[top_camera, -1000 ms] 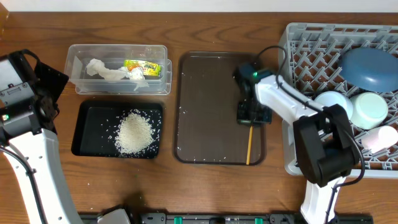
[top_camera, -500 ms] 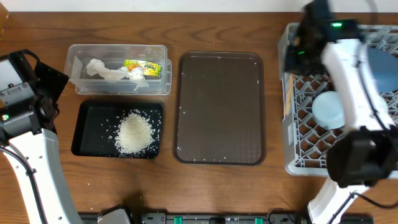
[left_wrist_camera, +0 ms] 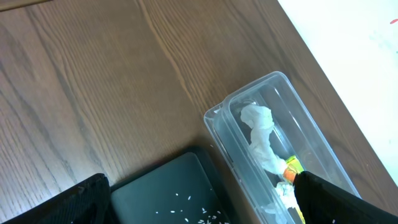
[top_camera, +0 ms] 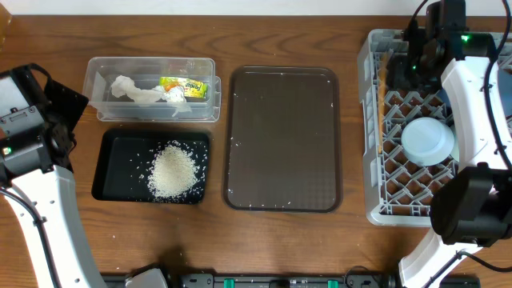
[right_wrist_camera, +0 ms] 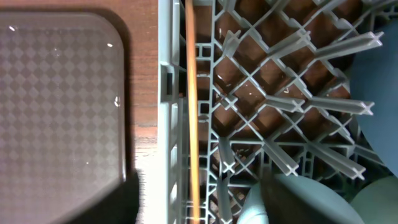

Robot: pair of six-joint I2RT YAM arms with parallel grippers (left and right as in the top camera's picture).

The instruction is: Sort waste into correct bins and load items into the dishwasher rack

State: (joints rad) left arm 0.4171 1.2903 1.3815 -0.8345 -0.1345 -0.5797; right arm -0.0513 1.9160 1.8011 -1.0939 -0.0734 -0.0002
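Observation:
My right gripper (top_camera: 402, 70) (right_wrist_camera: 198, 208) hangs open over the back left part of the grey dishwasher rack (top_camera: 376, 200). A thin wooden chopstick (right_wrist_camera: 191, 112) lies along the rack's left wall (right_wrist_camera: 166, 124), between the open jaws and free of them. A light blue bowl (top_camera: 428, 140) sits upside down in the rack; my arm hides most of what lies behind it. The rice (top_camera: 174, 170) lies heaped in the black tray (top_camera: 112, 152). White tissue (top_camera: 132, 90) and the yellow-green wrapper (top_camera: 184, 86) lie in the clear tub (top_camera: 152, 64). At the far left my left gripper (left_wrist_camera: 199, 214) is wide open and empty.
A large dark brown serving tray (top_camera: 282, 140) with a few stray rice grains lies between the bins and the rack. The left wrist view shows the tub's end (left_wrist_camera: 249, 106), the black tray's corner (left_wrist_camera: 168, 186) and bare wooden tabletop (left_wrist_camera: 93, 81).
My right gripper lifted the chopstick off the brown tray, carried it right and back to the rack, and opened. The left arm has not moved.

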